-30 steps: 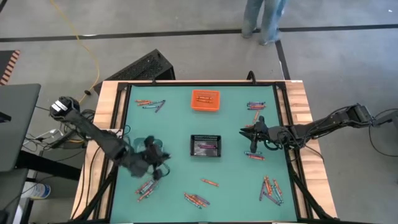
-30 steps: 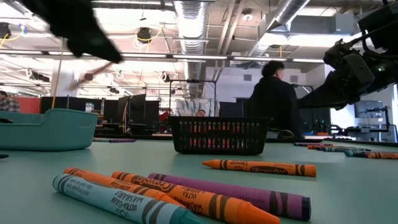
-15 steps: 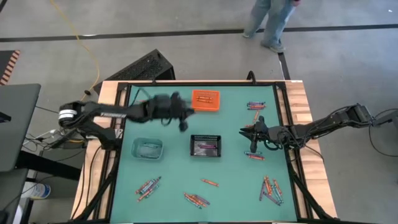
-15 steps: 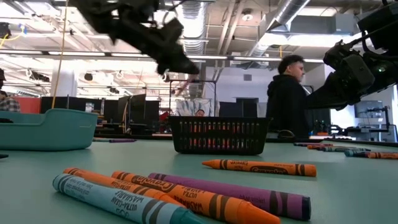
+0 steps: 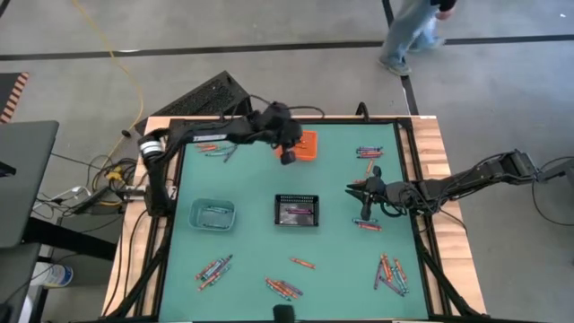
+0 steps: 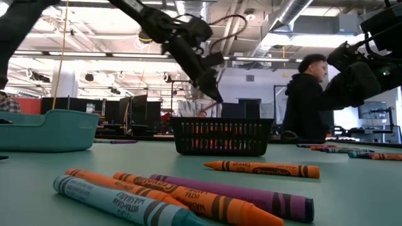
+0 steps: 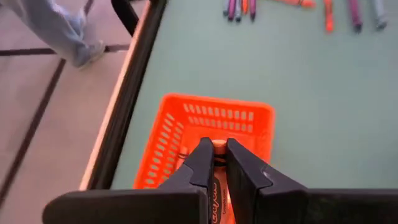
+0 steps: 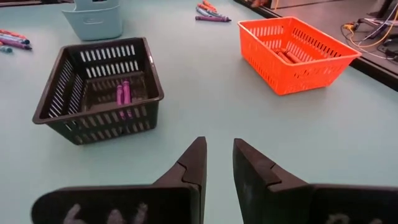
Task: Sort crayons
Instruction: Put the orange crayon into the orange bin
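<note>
My left gripper (image 5: 288, 154) hangs over the near left corner of the orange bin (image 5: 307, 144) and is shut on an orange crayon (image 7: 217, 186). My right gripper (image 8: 219, 162) stands open and empty near the table's right side, by the black bin (image 5: 297, 210). Two purple crayons (image 8: 122, 94) lie in the black bin. More crayons lie loose on the green table top in groups: far left (image 5: 217, 149), far right (image 5: 369, 152), near left (image 5: 213, 269), near middle (image 5: 283, 288) and near right (image 5: 389, 274). My left gripper pinches the orange crayon between its two fingers. The crayon lies along the fingers, and its end (image 7: 218, 146) shows between the fingertips. The fingers slant down from the table's left. The crayon is lifted clear, above the orange bin (image 7: 242, 121).
A teal bin (image 5: 212, 213) stands left of the black bin. One orange crayon (image 5: 302, 262) lies alone near the front, another small group (image 5: 368, 224) under my right arm. A raised black rim (image 5: 170, 224) frames the table. A person (image 5: 417, 31) walks beyond the far edge.
My left gripper, shut the whole time, has swept from beside the teal bin toward the table's far edge and then right, rolling as it went, and now hangs over the orange bin. The person beyond the far edge has walked to the right.
</note>
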